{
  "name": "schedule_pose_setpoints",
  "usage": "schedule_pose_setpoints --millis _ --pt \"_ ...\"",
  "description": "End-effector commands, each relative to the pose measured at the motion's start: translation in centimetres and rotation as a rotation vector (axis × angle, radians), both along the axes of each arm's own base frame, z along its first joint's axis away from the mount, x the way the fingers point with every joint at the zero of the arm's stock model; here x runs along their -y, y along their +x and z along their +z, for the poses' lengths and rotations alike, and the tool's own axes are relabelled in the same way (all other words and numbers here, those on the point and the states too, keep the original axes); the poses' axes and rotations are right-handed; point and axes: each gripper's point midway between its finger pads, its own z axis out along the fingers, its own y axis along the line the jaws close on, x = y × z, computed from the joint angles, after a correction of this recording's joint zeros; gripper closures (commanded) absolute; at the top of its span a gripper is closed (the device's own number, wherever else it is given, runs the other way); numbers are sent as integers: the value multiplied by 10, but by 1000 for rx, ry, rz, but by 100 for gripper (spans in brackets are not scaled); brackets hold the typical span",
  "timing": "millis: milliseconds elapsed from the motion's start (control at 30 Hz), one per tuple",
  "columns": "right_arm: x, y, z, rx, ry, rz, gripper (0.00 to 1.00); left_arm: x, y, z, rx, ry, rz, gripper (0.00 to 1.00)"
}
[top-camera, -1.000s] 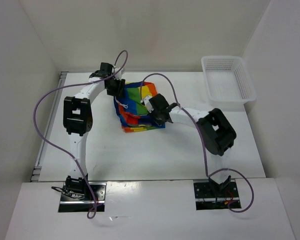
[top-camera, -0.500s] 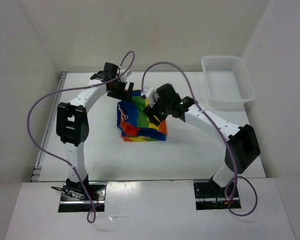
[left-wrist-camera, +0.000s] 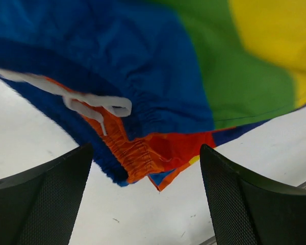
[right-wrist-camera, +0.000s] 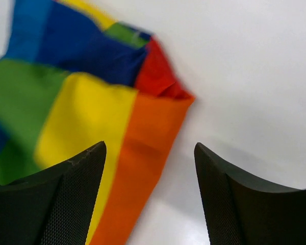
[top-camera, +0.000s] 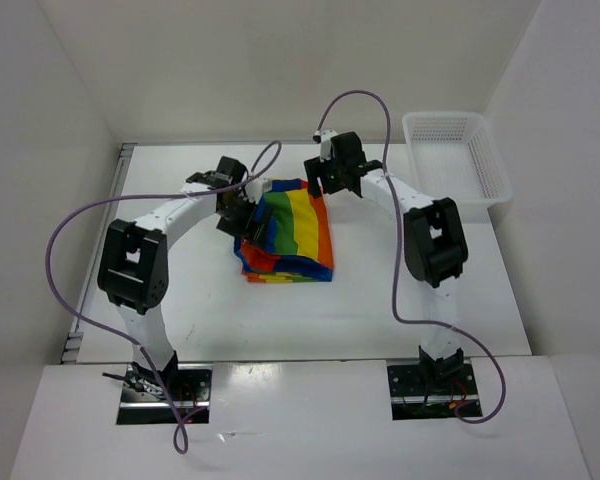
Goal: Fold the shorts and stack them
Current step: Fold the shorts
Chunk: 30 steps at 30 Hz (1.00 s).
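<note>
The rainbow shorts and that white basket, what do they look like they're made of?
The shorts look like thin woven cloth with a matte finish, perhaps synthetic. They crease softly, and the waistband is gathered as if over elastic, with a flat white drawstring. The basket looks like moulded white plastic, because its walls form an even grid of small holes.

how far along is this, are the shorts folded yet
Folding looks mostly done: the shorts lie on the table as a compact bundle, with layers showing at the near edge. In hand: nothing. The left gripper and right gripper are both open at the cloth's edges. Left: any final tidying or stacking. The bundle is not in the white basket.
</note>
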Motion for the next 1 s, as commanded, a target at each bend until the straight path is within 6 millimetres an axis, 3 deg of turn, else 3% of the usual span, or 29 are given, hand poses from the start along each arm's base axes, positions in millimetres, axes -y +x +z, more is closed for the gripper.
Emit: schedule_pose_setpoints --millis 0,200,333,367,500,600,767,833,867,933,967 --pt "5 44 9 -24 97 -95 25 -4 -6 -24 -54 0 1 8" --pt "-6 57 -22 -83 141 -122 23 7 -1 -42 -73 -19 -19 7" --pt "-7 46 -47 -155 143 -125 23 12 -8 -46 -98 -52 -35 14" --pt "-10 41 -51 -173 153 -107 23 11 -12 -52 -115 -47 -34 23" --pt "-12 37 -70 -224 165 -122 43 12 -13 -56 -130 -53 -38 48" --pt "-10 39 -79 -230 146 -175 59 16 -8 -57 -126 -65 -42 59" --pt "-1 42 -91 -245 132 -257 87 15 -12 -63 -158 -56 -41 100" --pt "3 53 -87 -217 126 -311 100 7 -18 -56 -171 -42 -25 100" --pt "3 61 -77 -192 139 -330 100 3 -21 -54 -175 -28 -20 100" --pt "10 72 -76 -164 130 -394 100 -8 -31 -49 -200 3 -2 100" --pt "10 81 -62 -128 138 -407 100 -14 -38 -51 -224 9 10 100"
